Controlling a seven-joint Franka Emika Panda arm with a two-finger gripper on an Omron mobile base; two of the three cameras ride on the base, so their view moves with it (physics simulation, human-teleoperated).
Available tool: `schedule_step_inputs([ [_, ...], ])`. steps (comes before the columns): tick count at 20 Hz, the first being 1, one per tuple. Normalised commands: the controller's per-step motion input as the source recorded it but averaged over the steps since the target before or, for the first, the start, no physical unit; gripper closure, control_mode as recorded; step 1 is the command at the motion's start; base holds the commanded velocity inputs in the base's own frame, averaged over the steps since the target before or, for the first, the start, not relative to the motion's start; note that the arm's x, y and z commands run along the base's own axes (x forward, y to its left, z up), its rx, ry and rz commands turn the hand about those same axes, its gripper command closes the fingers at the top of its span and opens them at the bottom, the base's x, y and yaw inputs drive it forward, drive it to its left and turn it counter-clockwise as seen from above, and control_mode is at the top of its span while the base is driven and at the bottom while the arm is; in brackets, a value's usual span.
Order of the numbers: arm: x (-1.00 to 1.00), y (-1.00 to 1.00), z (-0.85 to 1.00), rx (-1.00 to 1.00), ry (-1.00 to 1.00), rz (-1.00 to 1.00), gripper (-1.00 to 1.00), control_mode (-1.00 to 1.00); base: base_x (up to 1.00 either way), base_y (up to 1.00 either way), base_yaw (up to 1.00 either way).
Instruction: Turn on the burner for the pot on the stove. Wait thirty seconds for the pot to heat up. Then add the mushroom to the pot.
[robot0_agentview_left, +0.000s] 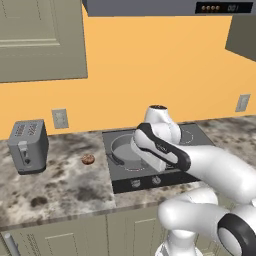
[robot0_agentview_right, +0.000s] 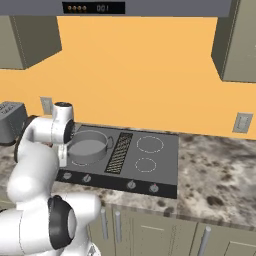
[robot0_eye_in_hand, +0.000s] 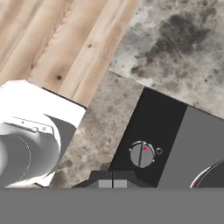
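Grey boxy toaster (robot0_agentview_left: 28, 146) far left on mottled stone table (robot0_agentview_left: 65, 187). Mushroom (robot0_agentview_left: 88, 159) on table between toaster and stove (robot0_agentview_left: 150, 177), apart from both. Pot (robot0_agentview_right: 89, 145) on stove's left front burner (robot0_agentview_right: 80, 161), dark handle toward front-left. Ribbed grille strip (robot0_agentview_right: 119, 152) right of pot; pale rings beyond. Knob row along stove front. Hand view: end effector (robot0_eye_in_hand: 112, 180) clenched, fingertips together, grasping nothing, just short of grey knob (robot0_eye_in_hand: 142, 153) at stove's front corner.
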Motion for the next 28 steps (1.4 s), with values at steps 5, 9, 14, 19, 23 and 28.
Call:
schedule_step_inputs([
  [5,0.27,-0.03,0.05,0.00,0.00,0.00,1.00,-1.00,0.00,0.00,0.00],
  [9,0.04,-0.03,0.00,0.00,0.00,0.00,1.00,-1.00,0.00,0.00,0.00],
  [14,0.00,0.00,0.00,0.00,0.00,0.00,1.00,-1.00,0.00,0.00,0.00],
  [19,0.00,0.00,0.00,0.00,0.00,0.00,1.00,-1.00,0.00,0.00,0.00],
  [23,0.00,0.00,0.00,0.00,0.00,0.00,1.00,-1.00,0.00,0.00,0.00],
  [28,0.00,0.00,0.00,0.00,0.00,0.00,1.00,-1.00,0.00,0.00,0.00],
])
